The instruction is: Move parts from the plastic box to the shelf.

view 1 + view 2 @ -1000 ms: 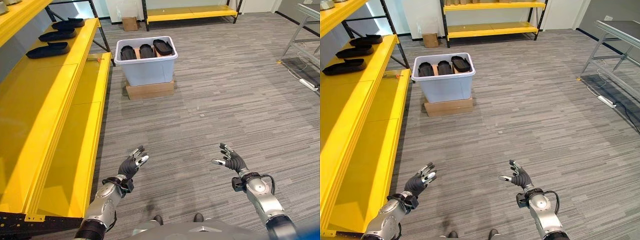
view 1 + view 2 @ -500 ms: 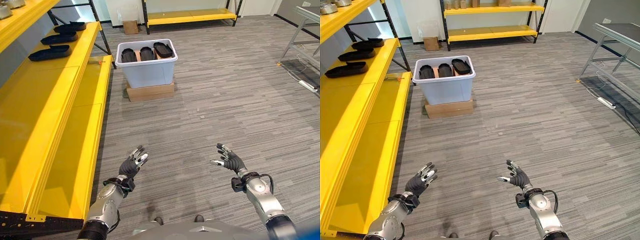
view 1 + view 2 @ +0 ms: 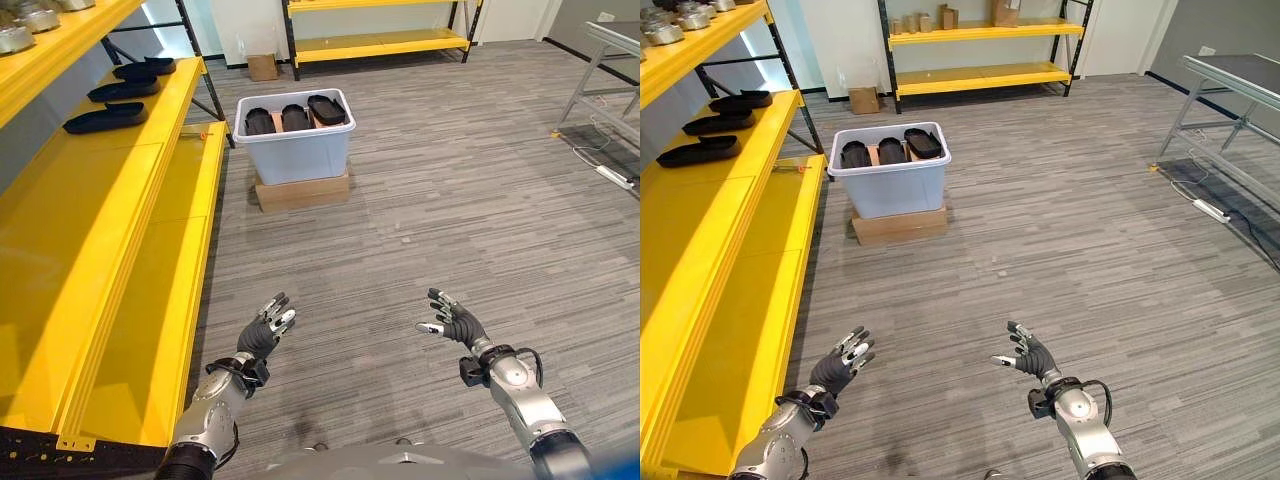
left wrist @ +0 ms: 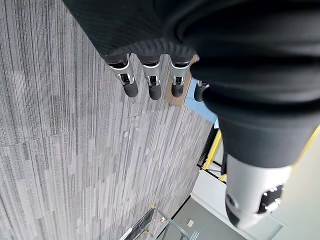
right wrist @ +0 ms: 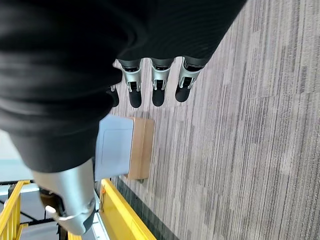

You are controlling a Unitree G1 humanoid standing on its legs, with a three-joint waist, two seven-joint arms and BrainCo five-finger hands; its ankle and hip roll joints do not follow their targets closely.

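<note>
Whole view's tilted up and the plastic box (image 3: 293, 135) with three black parts (image 3: 293, 115) sits lower in view, so the camera moved, not the stuff; right eye view: left hand (image 3: 838, 363) and right hand (image 3: 1030, 353) hang empty, fingers spread, well short of it; wrist views agree.

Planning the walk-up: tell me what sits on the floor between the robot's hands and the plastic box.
Nothing: in the left eye view, bare grey floor runs from the left hand and right hand, both open and empty, to the plastic box on its cardboard base.
</note>
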